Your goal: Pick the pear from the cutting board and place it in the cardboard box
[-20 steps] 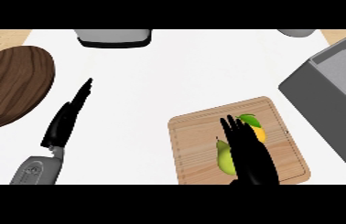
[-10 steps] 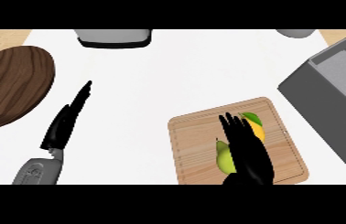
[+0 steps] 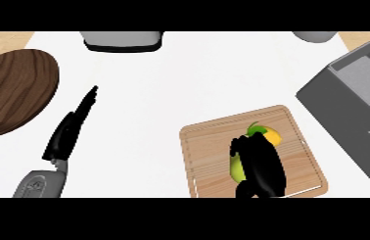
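A yellow-green pear (image 3: 265, 134) lies on the light wooden cutting board (image 3: 209, 151) at the lower right. My right hand (image 3: 259, 160) sits on top of it, fingers curled down round the fruit and hiding most of it. My left hand (image 3: 69, 132) rests open on the white counter at the left, fingers straight and pointing up and to the right. The grey box (image 3: 339, 97) stands at the right edge, just beyond the board.
A dark wooden round board (image 3: 22, 89) lies at the left edge. A grey container (image 3: 121, 40) stands at the top centre, and a grey round object (image 3: 315, 36) at the top right.
My right hand's fingers have curled down from straight onto the pear. The left hand has not moved.
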`<action>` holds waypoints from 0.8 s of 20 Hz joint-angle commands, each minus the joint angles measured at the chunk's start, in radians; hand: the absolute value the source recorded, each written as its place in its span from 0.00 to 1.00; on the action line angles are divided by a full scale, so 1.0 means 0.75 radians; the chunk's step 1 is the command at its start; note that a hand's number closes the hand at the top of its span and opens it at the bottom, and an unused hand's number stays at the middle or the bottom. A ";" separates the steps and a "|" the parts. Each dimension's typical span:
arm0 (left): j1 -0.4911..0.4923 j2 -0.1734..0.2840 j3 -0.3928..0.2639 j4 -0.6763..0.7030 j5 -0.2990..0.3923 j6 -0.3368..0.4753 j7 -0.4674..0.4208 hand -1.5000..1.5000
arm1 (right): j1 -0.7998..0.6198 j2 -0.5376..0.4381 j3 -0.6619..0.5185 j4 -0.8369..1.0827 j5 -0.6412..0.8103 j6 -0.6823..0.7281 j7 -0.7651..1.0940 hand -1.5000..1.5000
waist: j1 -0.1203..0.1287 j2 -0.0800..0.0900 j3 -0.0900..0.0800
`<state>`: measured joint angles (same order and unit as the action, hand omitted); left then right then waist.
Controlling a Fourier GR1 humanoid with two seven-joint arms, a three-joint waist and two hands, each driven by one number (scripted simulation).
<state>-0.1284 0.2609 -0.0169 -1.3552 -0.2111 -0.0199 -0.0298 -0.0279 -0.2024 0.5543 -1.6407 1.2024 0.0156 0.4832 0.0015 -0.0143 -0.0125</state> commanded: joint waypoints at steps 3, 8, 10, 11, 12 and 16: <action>-0.022 -0.043 -0.013 0.013 -0.057 0.027 0.018 0.50 | -0.044 0.029 0.002 0.033 0.136 -0.051 -0.006 1.00 | -0.003 0.018 0.017; -0.053 -0.014 0.045 0.054 -0.021 -0.014 -0.009 0.50 | 0.019 0.027 -0.002 0.024 0.261 -0.207 0.033 1.00 | -0.005 0.019 0.017; 0.062 -0.045 -0.005 -0.038 -0.041 -0.008 -0.006 0.50 | 0.052 -0.003 0.011 -0.159 0.291 -0.129 0.074 1.00 | -0.003 0.016 0.017; 0.012 -0.028 0.026 -0.052 -0.004 -0.047 0.036 0.50 | 0.045 -0.026 -0.030 -0.157 0.270 -0.144 0.038 1.00 | -0.003 0.017 0.017; 0.062 -0.023 0.004 -0.086 -0.026 -0.030 0.013 0.50 | -0.052 0.024 -0.168 -0.050 0.220 -0.094 0.120 1.00 | 0.006 0.017 0.017; -0.001 -0.038 -0.002 -0.032 -0.038 -0.012 0.006 0.50 | -0.319 0.100 -0.578 0.157 0.143 0.079 0.440 1.00 | 0.047 0.048 0.016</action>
<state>-0.1274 0.2339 -0.0109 -1.3723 -0.2331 -0.0299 -0.0220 -0.1420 -0.1557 0.3275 -1.6180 1.3381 0.0095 0.6652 0.0148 0.0069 -0.0024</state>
